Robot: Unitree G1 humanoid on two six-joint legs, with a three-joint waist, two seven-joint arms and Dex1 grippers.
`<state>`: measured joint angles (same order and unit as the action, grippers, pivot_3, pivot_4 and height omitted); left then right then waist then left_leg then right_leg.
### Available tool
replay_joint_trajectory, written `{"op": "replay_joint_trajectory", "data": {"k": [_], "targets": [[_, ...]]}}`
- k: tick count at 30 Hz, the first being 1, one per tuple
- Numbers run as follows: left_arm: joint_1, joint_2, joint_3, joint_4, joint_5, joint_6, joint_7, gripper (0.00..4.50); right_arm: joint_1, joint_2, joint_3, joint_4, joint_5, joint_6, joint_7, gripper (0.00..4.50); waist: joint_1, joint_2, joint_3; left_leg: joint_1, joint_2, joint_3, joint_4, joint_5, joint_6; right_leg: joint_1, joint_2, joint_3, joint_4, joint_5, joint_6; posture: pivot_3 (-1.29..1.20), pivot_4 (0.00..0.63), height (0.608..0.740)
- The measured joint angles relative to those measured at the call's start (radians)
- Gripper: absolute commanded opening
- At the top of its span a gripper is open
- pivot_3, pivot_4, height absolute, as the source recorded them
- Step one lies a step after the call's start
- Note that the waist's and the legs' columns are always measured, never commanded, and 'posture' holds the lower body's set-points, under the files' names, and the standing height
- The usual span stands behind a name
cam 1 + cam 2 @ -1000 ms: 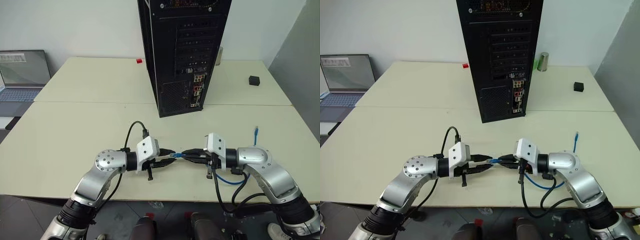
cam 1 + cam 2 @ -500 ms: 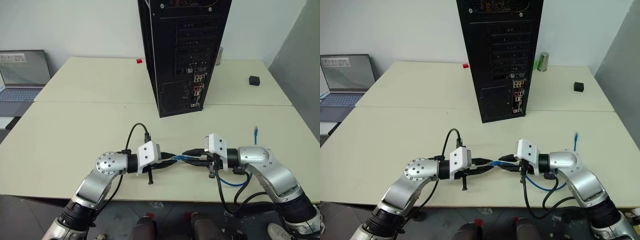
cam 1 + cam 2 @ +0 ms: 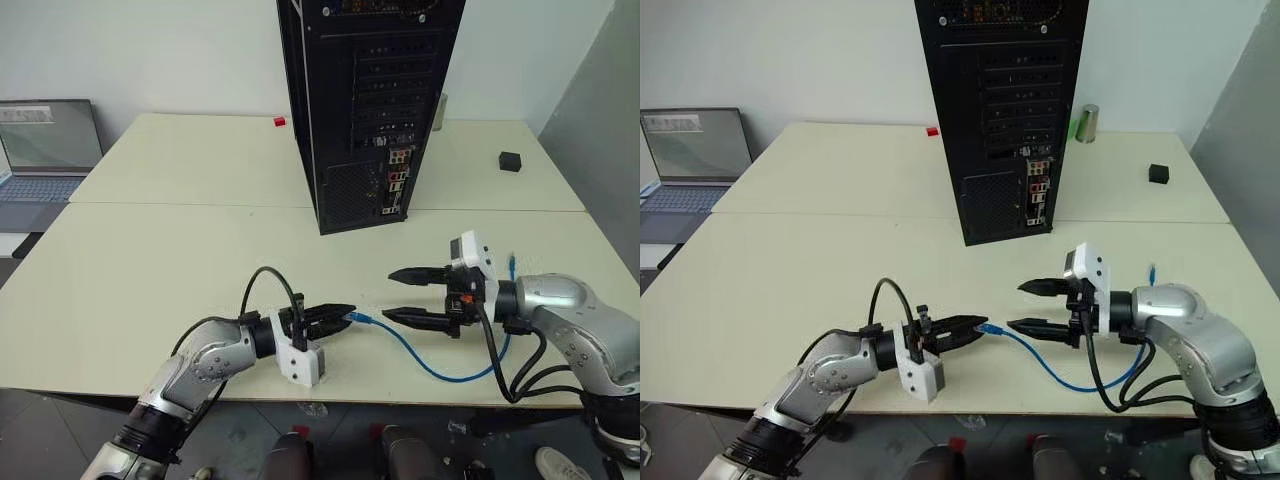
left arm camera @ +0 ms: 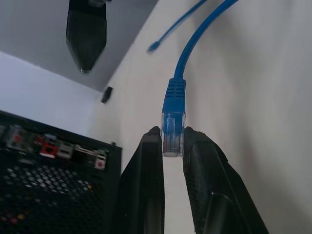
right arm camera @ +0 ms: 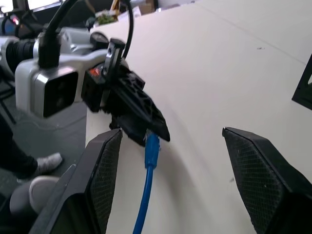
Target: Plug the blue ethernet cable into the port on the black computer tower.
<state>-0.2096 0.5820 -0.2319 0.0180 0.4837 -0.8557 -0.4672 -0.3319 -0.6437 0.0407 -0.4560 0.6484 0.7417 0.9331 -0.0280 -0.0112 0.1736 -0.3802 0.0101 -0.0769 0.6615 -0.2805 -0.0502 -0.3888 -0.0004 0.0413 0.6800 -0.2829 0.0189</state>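
From the head camera's left eye view, the black computer tower (image 3: pixel 368 108) stands upright at the middle of the pale table (image 3: pixel 150 270), its rear face with the coloured connectors toward the robot. In front of it the left gripper (image 3: pixel 345 313) has its jaws pinched on one plug of the blue ethernet cable (image 3: pixel 425 363), which sags along the table toward the right arm; its other end (image 3: pixel 512 264) sticks up beyond that arm. The right gripper (image 3: pixel 401 295) faces the left one, jaws spread wide with nothing between them. A grey laptop (image 3: pixel 45 150) sits at the far left. In the left wrist view, the two black fingers (image 4: pixel 148 185) clamp the clear plug. In the right wrist view, the cable hangs between the wide-open mesh pads (image 5: pixel 105 170).
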Motion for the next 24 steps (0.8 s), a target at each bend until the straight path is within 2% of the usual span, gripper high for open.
{"op": "replay_joint_trajectory", "data": {"k": [2, 9, 15, 20, 24], "targets": [[-0.002, -0.005, 0.024, 0.014, 0.062, -0.034, 0.084, 0.30, 0.000, 0.028, 0.002, 0.000, 0.002, 0.015, -0.033, 3.49, 0.000, 0.000, 0.000, 0.000, 0.000, 0.000, 0.000, 0.000, 0.000, 0.000, 0.000, 0.000, 0.000, 0.000, 0.000, 0.00, 0.150, 0.740], [-0.012, -0.008, 0.044, 0.022, 0.148, -0.042, 0.194, 0.30, -0.001, 0.078, 0.046, 0.000, 0.012, 0.041, -0.070, 3.49, -0.001, 0.000, 0.000, 0.000, 0.000, 0.000, 0.000, 0.000, 0.000, 0.000, 0.000, -0.002, 0.000, 0.000, 0.000, 0.00, 0.150, 0.740], [-0.020, 0.004, 0.045, 0.029, 0.167, -0.025, 0.242, 0.30, -0.001, 0.156, 0.137, 0.028, -0.041, 0.004, -0.111, 3.49, -0.002, 0.000, 0.000, 0.000, 0.000, 0.000, 0.000, 0.000, 0.000, 0.000, 0.000, -0.002, 0.001, 0.000, 0.000, 0.00, 0.150, 0.740], [-0.020, 0.016, 0.045, 0.029, 0.171, -0.023, 0.264, 0.30, -0.009, 0.178, 0.141, 0.076, -0.050, -0.006, -0.120, 3.49, -0.001, 0.000, 0.000, 0.000, 0.000, 0.000, 0.000, 0.000, 0.000, 0.000, 0.000, -0.002, 0.001, 0.000, 0.000, 0.00, 0.150, 0.740], [-0.021, 0.019, 0.045, 0.029, 0.184, -0.020, 0.281, 0.30, -0.023, 0.188, 0.138, 0.090, -0.049, -0.008, -0.128, 2.80, -0.001, 0.000, 0.000, 0.000, 0.000, 0.000, 0.000, 0.000, 0.000, 0.000, 0.000, -0.002, 0.001, 0.000, 0.000, 0.00, 0.150, 0.740]]}}
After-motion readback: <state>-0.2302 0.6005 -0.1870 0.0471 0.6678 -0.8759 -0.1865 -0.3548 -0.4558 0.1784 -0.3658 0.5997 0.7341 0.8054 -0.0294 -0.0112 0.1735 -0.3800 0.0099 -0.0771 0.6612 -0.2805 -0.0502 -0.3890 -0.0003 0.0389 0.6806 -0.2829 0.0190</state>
